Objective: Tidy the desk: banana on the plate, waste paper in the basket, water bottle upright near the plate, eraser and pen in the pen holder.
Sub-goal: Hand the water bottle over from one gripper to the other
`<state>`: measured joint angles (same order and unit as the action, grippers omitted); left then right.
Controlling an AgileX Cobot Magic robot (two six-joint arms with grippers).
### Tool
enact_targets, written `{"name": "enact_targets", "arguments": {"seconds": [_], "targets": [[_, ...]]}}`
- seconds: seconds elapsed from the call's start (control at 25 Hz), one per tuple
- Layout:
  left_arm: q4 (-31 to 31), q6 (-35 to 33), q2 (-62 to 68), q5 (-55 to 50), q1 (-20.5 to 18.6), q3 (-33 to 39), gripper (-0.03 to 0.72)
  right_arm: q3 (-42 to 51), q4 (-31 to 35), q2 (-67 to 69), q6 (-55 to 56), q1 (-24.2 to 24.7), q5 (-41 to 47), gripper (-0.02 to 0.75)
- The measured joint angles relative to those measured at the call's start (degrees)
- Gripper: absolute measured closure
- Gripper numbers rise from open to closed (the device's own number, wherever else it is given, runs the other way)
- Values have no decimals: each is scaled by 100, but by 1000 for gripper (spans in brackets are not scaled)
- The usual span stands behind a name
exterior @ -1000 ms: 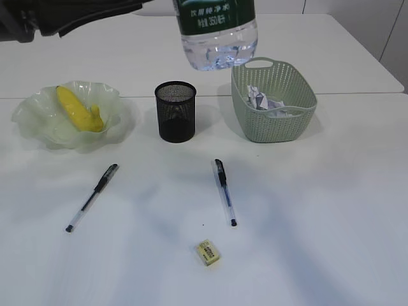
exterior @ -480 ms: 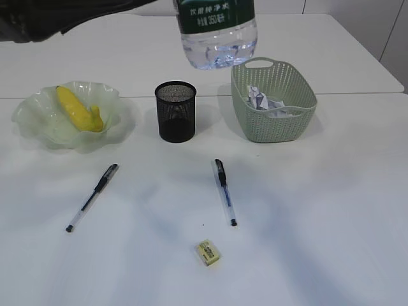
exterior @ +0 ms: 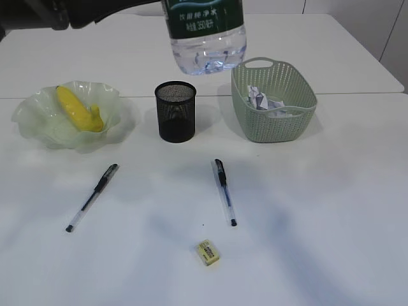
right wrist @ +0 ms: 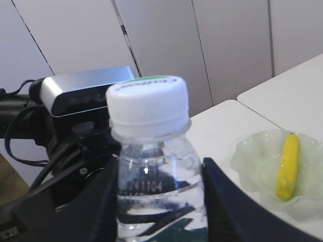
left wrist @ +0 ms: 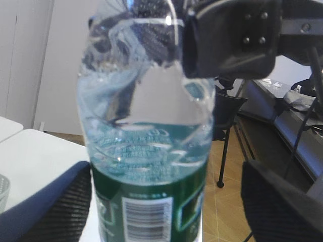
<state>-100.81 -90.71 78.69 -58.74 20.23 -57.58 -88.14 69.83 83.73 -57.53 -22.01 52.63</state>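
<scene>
The step in hand is the water bottle point(exterior: 205, 35): it hangs upright in the air above the far middle of the tabletop point(exterior: 319, 210), over the gap between the pen holder point(exterior: 175, 111) and the basket point(exterior: 273, 100), not yet set down.

In the right wrist view the right end effector point(right wrist: 160, 201) has its fingers pressed on either side of the bottle just under the white cap point(right wrist: 147, 103), so it carries the bottle. In the left wrist view the left end effector point(left wrist: 166, 206) stands spread wide, its pads off the bottle's sides, holding nothing.

The banana point(exterior: 78, 108) already lies on the plate point(exterior: 32, 111) at the far left, and crumpled paper point(exterior: 262, 99) sits in the basket. Two pens point(exterior: 223, 190) and the eraser point(exterior: 208, 252) lie loose toward the near edge.

The next move probably calls for carrying the bottle leftward and lowering it onto bare tabletop near the plate, base flat, clear of the pen holder, before letting go.
</scene>
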Motion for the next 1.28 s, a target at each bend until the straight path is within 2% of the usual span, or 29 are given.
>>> {"name": "enact_targets", "arguments": {"seconds": [0.2,0.48,0.76,0.92,1.12,1.28], "targets": [[0,-23,257,-10,23,-184,3,0,9,0,-22,0,11,438],[0,-23,617,-10,332,-485,9,0,9,0,-44,0,19,438],[0,-60,766,-10,354,-623,29,0,9,0,-91,0,32,440],[0,-60,764,-10,354,-629,94,0,9,5,-100,0,32,440],[0,-83,764,-20,354,-629,228,0,9,18,-114,0,32,440],[0,-83,764,-20,354,-629,283,0,9,18,-138,0,21,441]]}}
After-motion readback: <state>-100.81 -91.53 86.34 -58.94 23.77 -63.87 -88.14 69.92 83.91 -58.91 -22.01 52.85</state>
